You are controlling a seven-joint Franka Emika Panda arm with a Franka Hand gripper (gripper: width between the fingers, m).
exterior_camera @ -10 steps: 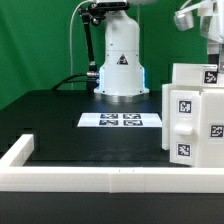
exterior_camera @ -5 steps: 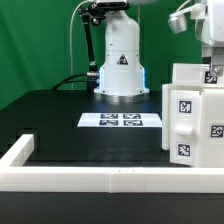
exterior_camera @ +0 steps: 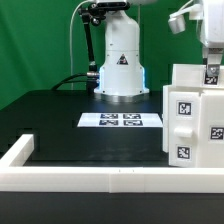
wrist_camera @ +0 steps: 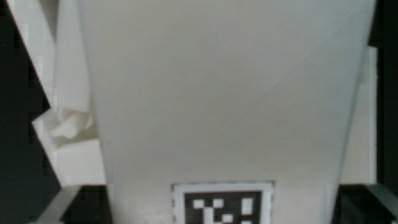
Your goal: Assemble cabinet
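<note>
The white cabinet (exterior_camera: pixel 193 118) stands at the exterior view's right, made of box-like parts with black marker tags on their faces. Its taller rear part (exterior_camera: pixel 190 76) rises behind the front box. My gripper (exterior_camera: pixel 211 66) hangs from the upper right, right over that rear part, with its fingers down at the part's top tag. In the wrist view a white panel (wrist_camera: pixel 222 100) with a tag (wrist_camera: pixel 224 205) fills the picture between my fingertips. The jaws have closed, one on each side of the panel, and grip it.
The marker board (exterior_camera: pixel 121 121) lies flat on the black table in the middle. The robot's white base (exterior_camera: pixel 121 60) stands behind it. A low white rail (exterior_camera: pixel 90 178) runs along the front and the left edge of the table.
My gripper has closed on the top of the cabinet's rear part. The cabinet itself has shifted slightly toward the front.
</note>
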